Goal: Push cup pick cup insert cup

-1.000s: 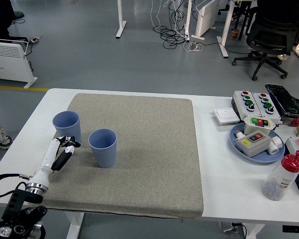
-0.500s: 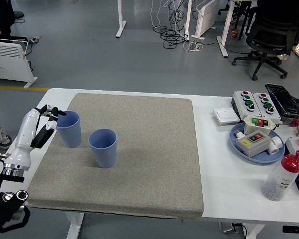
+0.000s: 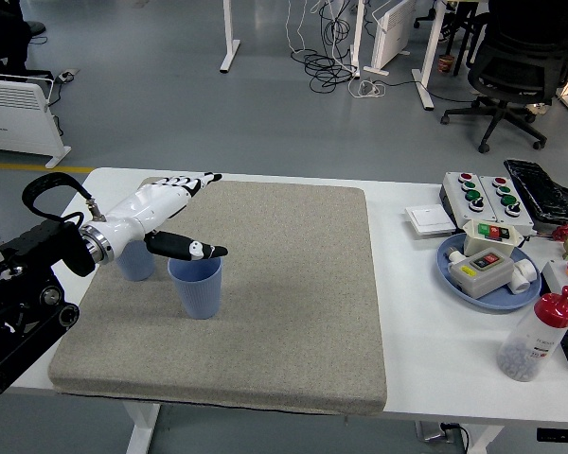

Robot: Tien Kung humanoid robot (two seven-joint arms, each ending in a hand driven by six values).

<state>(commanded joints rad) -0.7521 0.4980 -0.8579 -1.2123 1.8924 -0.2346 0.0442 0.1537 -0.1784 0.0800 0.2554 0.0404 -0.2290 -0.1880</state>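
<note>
The left hand reaches in from nine o'clock, raised above the grey mat that covers most of the white worktop. Its white fingers are extended flat and point toward two o'clock; the black thumb juts out separately toward three o'clock. The hand is spread wide and holds nothing. Two blue cups stand upright on the left part of the mat. The near cup sits directly below the thumb, its rim just under the thumb tip; whether the two touch cannot be determined from this view. The far cup stands at about ten o'clock from the near cup, close beside it but not nested in it, and is largely hidden behind the wrist and forearm. The palm lies above and slightly beyond both cups. On the right side of the worktop, well apart from the cups, are a blue plate carrying white plastic containers, a grey box of red and green buttons, a black case, a white switch plate and a clear bottle with a red cap. The right hand does not appear.
</note>
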